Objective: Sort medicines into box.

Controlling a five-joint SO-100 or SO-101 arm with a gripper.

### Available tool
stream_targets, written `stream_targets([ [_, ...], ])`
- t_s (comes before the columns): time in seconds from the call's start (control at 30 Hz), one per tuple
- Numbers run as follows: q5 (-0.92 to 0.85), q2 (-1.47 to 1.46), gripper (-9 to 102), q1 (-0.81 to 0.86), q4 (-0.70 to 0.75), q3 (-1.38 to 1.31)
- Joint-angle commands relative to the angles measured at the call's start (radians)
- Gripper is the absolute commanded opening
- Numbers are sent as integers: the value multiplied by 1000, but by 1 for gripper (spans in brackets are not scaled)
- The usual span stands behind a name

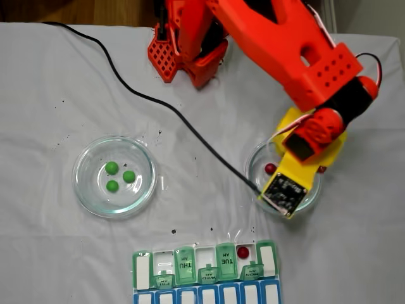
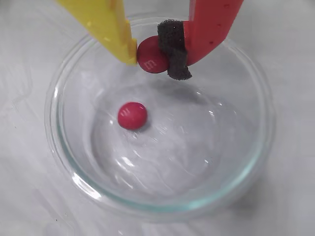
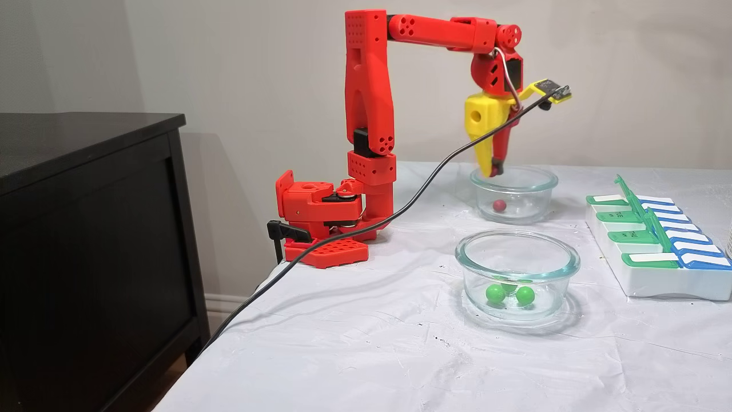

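Red and yellow, the hand (image 2: 155, 58) hangs over a round glass dish (image 2: 248, 172) and pinches one dark red pill (image 2: 150, 56) between its yellow finger (image 2: 110, 27) and the dark foam pad (image 2: 173, 49) on its red finger. The pill is lifted off the glass, up near the rim of the dish. A second red pill (image 2: 132, 115) lies on the bottom of the same dish, apart from the hand. In a fixed view from above, that dish (image 1: 261, 158) sits on the right side of the white desk (image 1: 50, 253), and another glass dish (image 1: 85, 190) sits well apart on the left. Three green pills (image 1: 118, 175) lie close together in the left dish. The pill box (image 1: 142, 263) lies at the near edge of the desk, between the two dishes and lower in the picture. Some of its green lids stand open. One red pill (image 1: 243, 252) rests in an open white cup of the box, beside the lid marked TUE. A black cable (image 1: 158, 104) runs across the desk to the camera on the arm (image 1: 272, 38).
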Motion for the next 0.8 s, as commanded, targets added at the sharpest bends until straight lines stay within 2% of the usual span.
stream_targets([
  [0.0,3,193,0,52,-195,80],
  [0.07,9,225,0,80,-304,152],
  [0.13,18,244,0,106,-351,175],
  [0.27,15,249,0,195,-347,126],
  [0.43,-41,195,0,367,-252,6],
  [0.57,-75,184,0,514,-367,17],
  [0.77,-77,98,0,614,-399,-2],
])
